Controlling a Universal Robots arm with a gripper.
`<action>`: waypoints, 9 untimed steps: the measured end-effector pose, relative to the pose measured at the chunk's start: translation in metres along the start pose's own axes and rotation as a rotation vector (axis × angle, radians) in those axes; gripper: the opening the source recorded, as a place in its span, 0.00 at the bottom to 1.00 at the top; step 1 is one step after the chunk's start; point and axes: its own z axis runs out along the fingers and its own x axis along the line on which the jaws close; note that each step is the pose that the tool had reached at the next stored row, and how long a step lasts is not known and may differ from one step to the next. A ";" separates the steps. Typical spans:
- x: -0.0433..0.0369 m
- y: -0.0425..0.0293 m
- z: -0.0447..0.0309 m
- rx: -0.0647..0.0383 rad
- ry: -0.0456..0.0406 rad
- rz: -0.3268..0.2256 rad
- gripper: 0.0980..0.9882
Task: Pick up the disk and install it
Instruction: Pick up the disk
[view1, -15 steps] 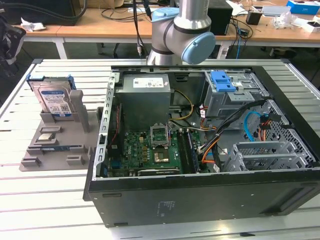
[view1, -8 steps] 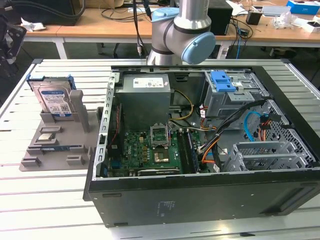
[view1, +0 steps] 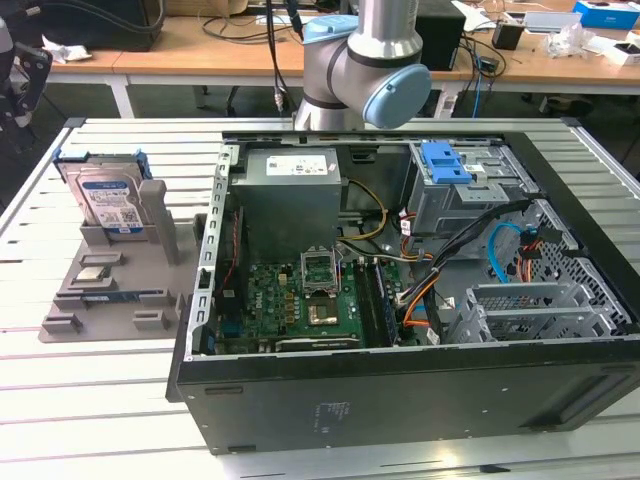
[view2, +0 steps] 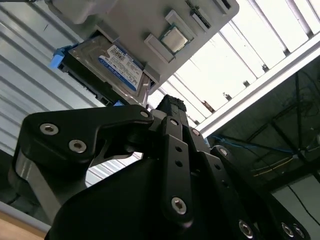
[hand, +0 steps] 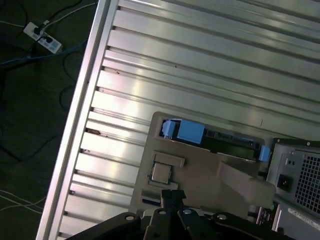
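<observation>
Claw (hand: 172, 194) clenched on nothing, near the disk (view1: 108, 198), whose white-and-blue label (view2: 120, 65) is unreadable.

Silver disk (view1: 112, 203), white-and-blue label (view1: 117, 212), blue bracket (view1: 96, 157), grey tray (view1: 70, 300), black case (view1: 400, 405), green motherboard (view1: 268, 300)

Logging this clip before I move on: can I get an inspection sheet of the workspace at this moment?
Surface: slatted metal table carrying an open computer case.
Job's things: disk upright in the grey holder, untouched.
Clutter: small square chip on the holder.
Grippers: gripper shut, empty, apart from the disk.
Cables: orange, blue and black cables inside the case.
Surroundings: desks with cables behind the table.
</observation>
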 end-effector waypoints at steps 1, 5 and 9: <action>0.0000 0.0000 0.0000 0.000 0.0003 -0.013 0.01; 0.0000 0.0000 0.0000 -0.001 0.0016 -0.065 0.01; 0.0000 0.0000 0.0000 -0.003 0.0030 -0.126 0.01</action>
